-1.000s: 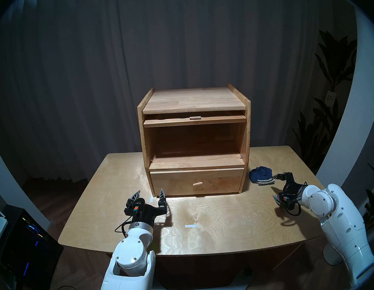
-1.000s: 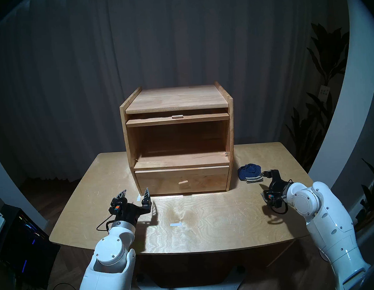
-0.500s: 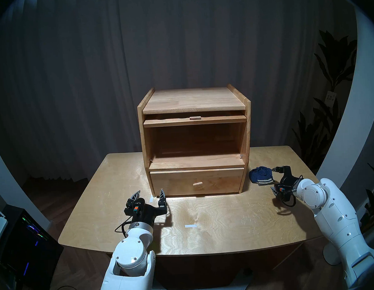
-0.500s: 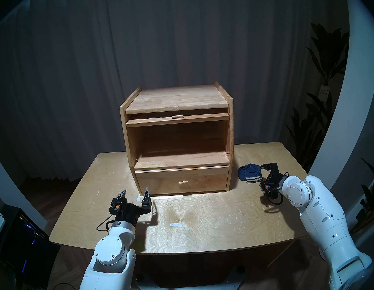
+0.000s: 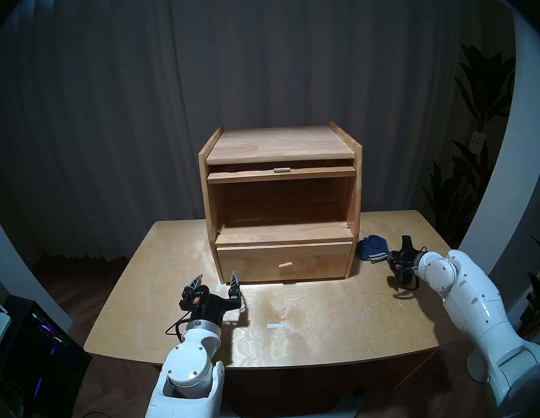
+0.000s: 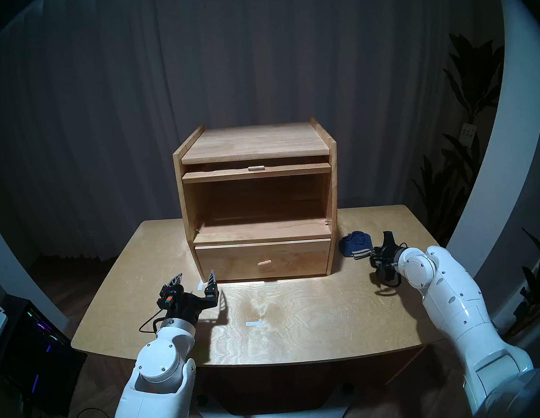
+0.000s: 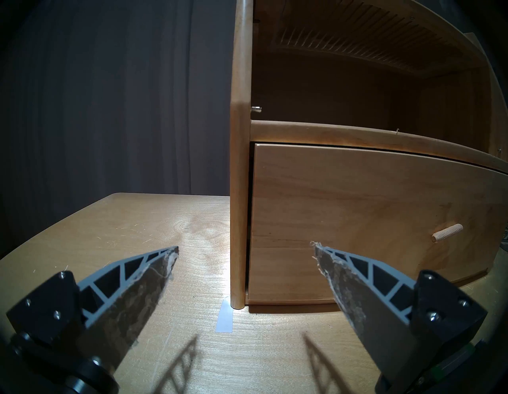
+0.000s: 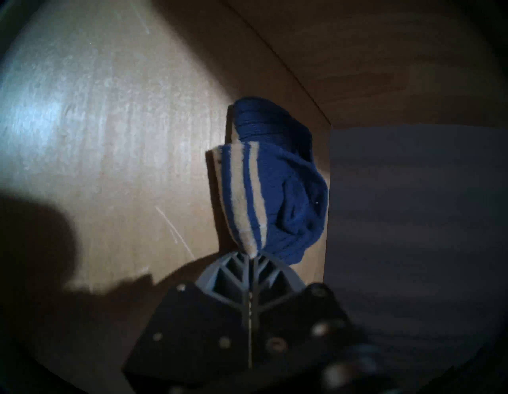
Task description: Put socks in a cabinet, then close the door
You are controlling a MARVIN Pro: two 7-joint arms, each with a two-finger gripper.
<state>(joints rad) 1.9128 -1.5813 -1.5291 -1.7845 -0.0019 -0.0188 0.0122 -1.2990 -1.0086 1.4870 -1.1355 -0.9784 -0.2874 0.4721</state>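
Knit navy socks (image 5: 372,249) lie bunched on the tabletop (image 5: 301,334), striped cuff at the tips of the right fingers (image 5: 397,249). Spread or pinched: cannot tell, views disagree. Soft, light, floppy; best taken across the bulk. Left fingers (image 5: 216,281) spread.

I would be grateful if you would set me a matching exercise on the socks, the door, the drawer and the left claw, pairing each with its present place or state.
Things:
1. socks
2. door
3. drawer
4. left claw

Places or states:
A. shut, peg knob facing out
B. open and empty, above the table
C. raised under the top of the cabinet, leaving the compartment open
D. lying on the table beside the cabinet

Pairs: 1-D, 2-C, 3-A, 4-B
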